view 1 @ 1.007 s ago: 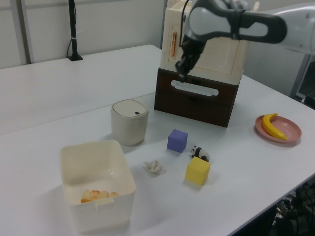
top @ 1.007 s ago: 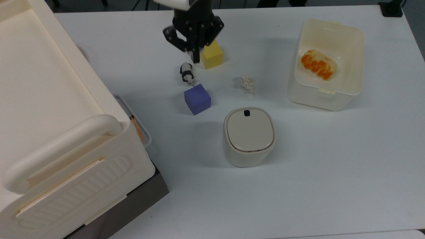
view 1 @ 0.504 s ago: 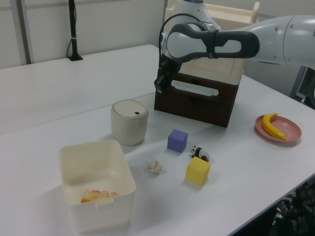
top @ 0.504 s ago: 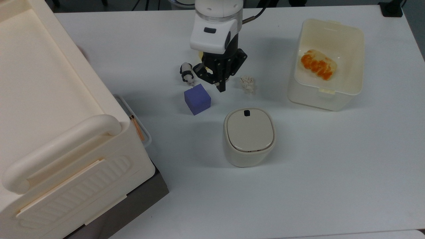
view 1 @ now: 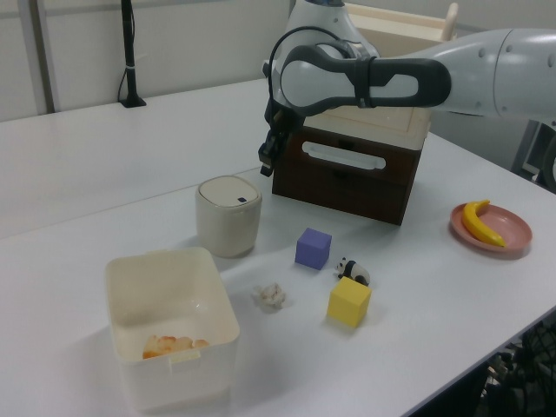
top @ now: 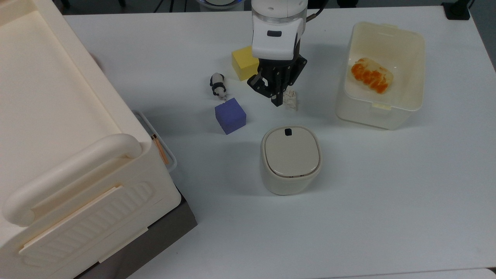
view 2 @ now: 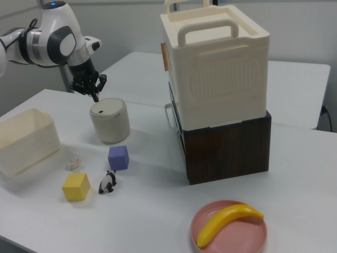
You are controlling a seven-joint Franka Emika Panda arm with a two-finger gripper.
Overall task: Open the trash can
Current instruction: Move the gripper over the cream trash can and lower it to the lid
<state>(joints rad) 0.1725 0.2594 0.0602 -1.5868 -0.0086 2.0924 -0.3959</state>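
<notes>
The trash can [top: 290, 159] is a small cream-beige bin near the table's middle, lid flat and closed, with a dark button [top: 288, 132] at the lid's far rim. It also stands in the left view [view 1: 228, 215] and the right view [view 2: 109, 120]. My gripper [top: 277, 102] hangs in the air just beyond the button side of the can, fingers pointing down and shut with nothing held. In the right view the gripper [view 2: 95, 97] is a little above the lid's far edge. In the left view the gripper [view 1: 265, 165] sits above and right of the can.
A purple cube [top: 230, 115], a panda toy [top: 218, 85], a yellow cube [top: 244, 62] and a crumpled paper [top: 290, 99] lie around the gripper. A translucent tub [top: 372, 116] holds orange food at the top view's right. A big cream crate [top: 58, 135] fills the top view's left.
The gripper has travelled from over the yellow cube toward the top view's right and closer to the trash can's button side. The lid has stayed closed.
</notes>
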